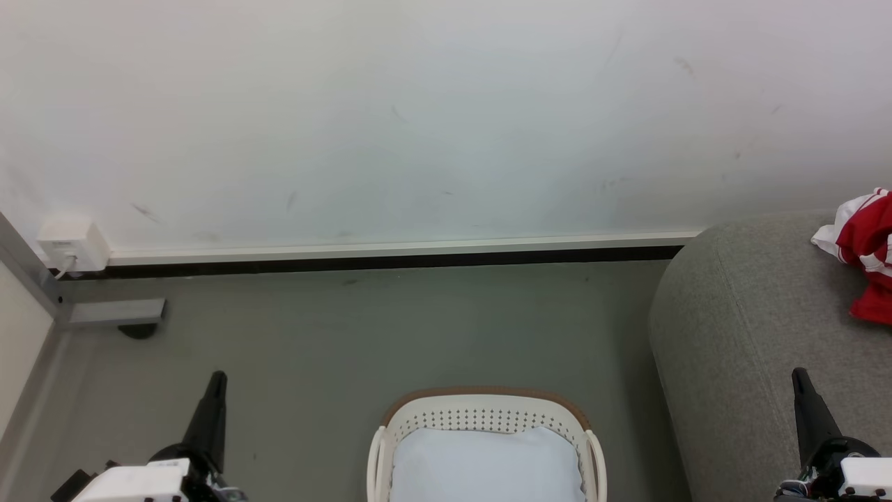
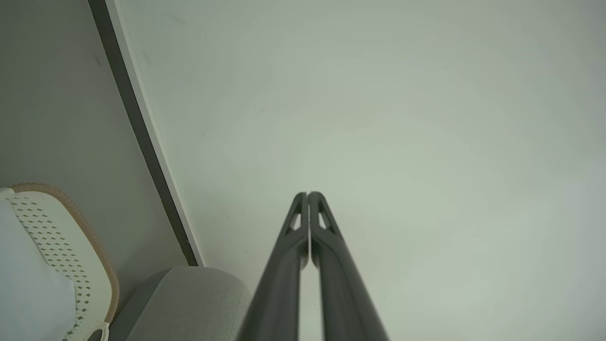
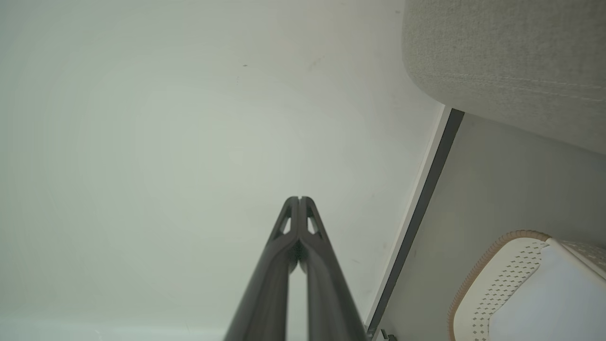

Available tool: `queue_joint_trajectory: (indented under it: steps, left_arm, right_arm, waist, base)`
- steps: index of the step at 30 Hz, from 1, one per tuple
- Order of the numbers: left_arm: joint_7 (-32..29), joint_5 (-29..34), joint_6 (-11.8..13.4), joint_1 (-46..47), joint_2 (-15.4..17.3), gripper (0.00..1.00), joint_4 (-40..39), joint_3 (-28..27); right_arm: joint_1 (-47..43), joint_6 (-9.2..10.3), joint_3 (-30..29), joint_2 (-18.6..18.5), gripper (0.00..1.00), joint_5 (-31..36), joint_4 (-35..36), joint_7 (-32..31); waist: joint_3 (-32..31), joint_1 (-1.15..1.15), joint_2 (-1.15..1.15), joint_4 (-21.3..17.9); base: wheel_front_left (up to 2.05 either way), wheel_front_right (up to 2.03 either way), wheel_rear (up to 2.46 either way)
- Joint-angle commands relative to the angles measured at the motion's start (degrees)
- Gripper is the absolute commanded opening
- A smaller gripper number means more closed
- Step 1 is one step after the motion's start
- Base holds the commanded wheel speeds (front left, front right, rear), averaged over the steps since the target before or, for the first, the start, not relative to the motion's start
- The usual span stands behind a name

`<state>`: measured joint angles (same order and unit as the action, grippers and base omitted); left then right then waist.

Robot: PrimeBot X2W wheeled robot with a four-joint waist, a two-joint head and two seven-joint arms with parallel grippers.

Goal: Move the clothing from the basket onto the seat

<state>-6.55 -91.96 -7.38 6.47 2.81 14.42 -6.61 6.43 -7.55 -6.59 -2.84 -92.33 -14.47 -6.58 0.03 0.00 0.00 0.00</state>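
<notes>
Red clothing (image 1: 868, 254) with white stripes lies bunched on the grey seat (image 1: 752, 314) at the right edge of the head view. The cream basket (image 1: 488, 418) with a brown rim stands on the floor at the bottom centre, holding a flat pale white pad (image 1: 486, 466). My left gripper (image 1: 217, 380) is shut and empty at the lower left, left of the basket. My right gripper (image 1: 798, 376) is shut and empty at the lower right, over the seat. Both wrist views show the fingers pressed together: left gripper (image 2: 307, 194), right gripper (image 3: 299, 199), pointing at the white wall.
A white wall with a skirting board (image 1: 390, 251) runs behind the grey floor. A white socket box (image 1: 73, 244) and a grey metal frame foot (image 1: 111, 314) stand at the left. The basket (image 2: 71, 246) and seat (image 2: 189, 298) show in the left wrist view, basket (image 3: 511, 279) and seat (image 3: 511, 61) in the right.
</notes>
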Motion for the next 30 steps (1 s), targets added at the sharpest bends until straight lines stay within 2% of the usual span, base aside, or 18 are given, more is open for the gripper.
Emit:
queue_joint_trajectory:
  steps: [1, 30]
  left_arm:
    - [-0.27, -0.71, -0.29, 0.37, 0.1, 0.0, -0.12, -0.12]
    - [-0.27, -0.71, -0.29, 0.37, 0.1, 0.0, -0.11, -0.12]
  right_arm:
    - [0.37, 0.12, -0.17, -0.07, 0.0, -0.05, 0.35, -0.22]
    - [0.36, 0.12, -0.17, -0.07, 0.0, -0.05, 0.35, -0.21]
  waist:
    - [0.0, 0.0, 0.0, 0.0]
    - [0.0, 0.0, 0.0, 0.0]
  base:
    - [0.0, 0.0, 0.0]
    - [0.0, 0.0, 0.0]
